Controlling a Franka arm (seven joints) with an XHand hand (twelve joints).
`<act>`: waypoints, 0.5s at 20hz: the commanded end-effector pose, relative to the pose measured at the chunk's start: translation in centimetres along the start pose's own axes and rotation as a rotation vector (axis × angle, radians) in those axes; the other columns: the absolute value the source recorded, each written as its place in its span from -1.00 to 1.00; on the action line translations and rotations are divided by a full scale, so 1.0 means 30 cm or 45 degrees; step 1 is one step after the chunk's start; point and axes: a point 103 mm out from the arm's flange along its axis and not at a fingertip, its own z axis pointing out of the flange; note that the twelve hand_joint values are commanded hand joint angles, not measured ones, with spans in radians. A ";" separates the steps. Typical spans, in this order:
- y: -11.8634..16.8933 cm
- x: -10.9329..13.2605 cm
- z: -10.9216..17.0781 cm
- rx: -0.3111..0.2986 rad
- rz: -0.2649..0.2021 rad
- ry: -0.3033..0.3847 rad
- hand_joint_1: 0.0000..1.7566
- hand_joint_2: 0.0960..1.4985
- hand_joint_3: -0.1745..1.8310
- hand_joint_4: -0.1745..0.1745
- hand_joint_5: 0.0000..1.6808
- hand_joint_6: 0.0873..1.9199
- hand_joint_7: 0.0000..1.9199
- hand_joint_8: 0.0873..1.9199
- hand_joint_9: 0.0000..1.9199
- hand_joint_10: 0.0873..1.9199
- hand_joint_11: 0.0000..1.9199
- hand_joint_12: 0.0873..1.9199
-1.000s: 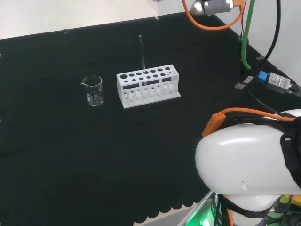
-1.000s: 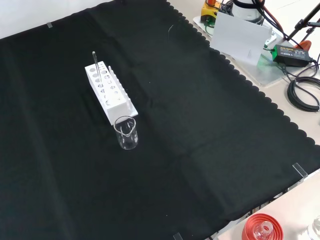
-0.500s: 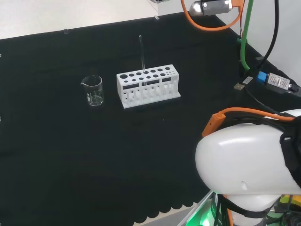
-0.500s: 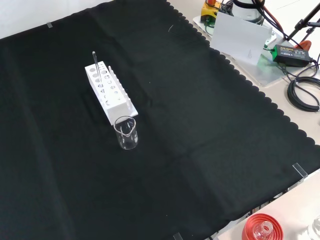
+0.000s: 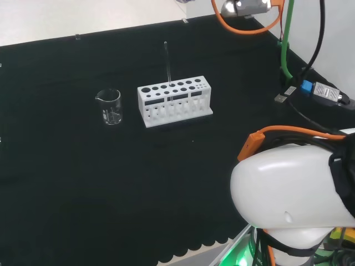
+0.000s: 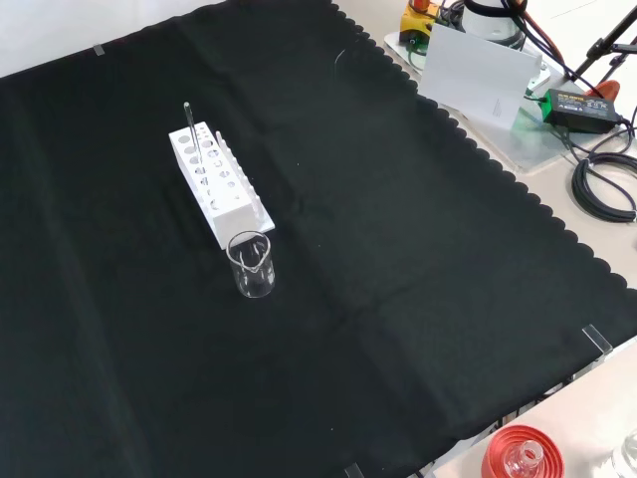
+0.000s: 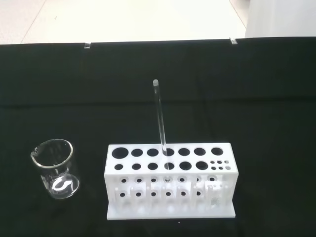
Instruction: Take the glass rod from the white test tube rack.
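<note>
Glass rod (image 7: 160, 123): it stands in the white test tube rack (image 7: 170, 180), long axis near upright, top end tilted a little away from the rack's middle toward the beaker side in the wrist view. Its lower end sits in one of the large holes, in the row farther from the wrist camera, about the middle of that row. In the head view the rod (image 5: 167, 64) rises well above the rack's top; in the front view its top shows over the rack's far end.

White test tube rack: it rests flat on the black cloth (image 5: 83, 183), long side across the head view (image 5: 175, 101) and running away from the camera in the front view (image 6: 219, 184). It has two rows of large holes and a cluster of small holes at one end. Apart from the rod, its holes look empty.

Beaker (image 7: 55, 169): clear, upright, just beside the rack's end and apart from it. It looks empty (image 5: 110, 107) (image 6: 251, 265).

Red ribbed stand (image 6: 523, 456): at the front view's lower edge, off the cloth, with a clear vessel on it.

Hand: whether its fingers are straight or curled cannot be told.
</note>
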 end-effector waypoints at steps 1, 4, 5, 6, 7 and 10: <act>0.023 0.008 -0.009 0.012 -0.006 0.007 -0.51 0.14 -0.42 -0.26 -0.87 -1.00 -1.00 -0.38 -0.86 -0.05 -0.87 0.50; 0.066 0.024 -0.016 0.006 -0.023 0.003 -0.51 0.14 -0.42 -0.28 -0.85 -1.00 -1.00 -0.31 -0.81 -0.05 -0.80 0.49; 0.078 0.028 -0.022 0.003 -0.027 0.004 -0.51 0.14 -0.42 -0.28 -0.84 -1.00 -1.00 -0.30 -0.80 -0.05 -0.79 0.49; 0.090 0.037 -0.018 0.001 -0.030 0.012 -0.51 0.14 -0.42 -0.29 -0.84 -1.00 -1.00 -0.29 -0.80 -0.05 -0.78 0.49; 0.100 0.048 -0.012 0.001 -0.032 0.014 -0.52 0.14 -0.42 -0.29 -0.84 -1.00 -1.00 -0.28 -0.79 -0.05 -0.78 0.49; 0.141 0.086 0.010 0.006 -0.044 0.012 -0.52 0.14 -0.42 -0.30 -0.83 -1.00 -1.00 -0.27 -0.79 -0.05 -0.77 0.49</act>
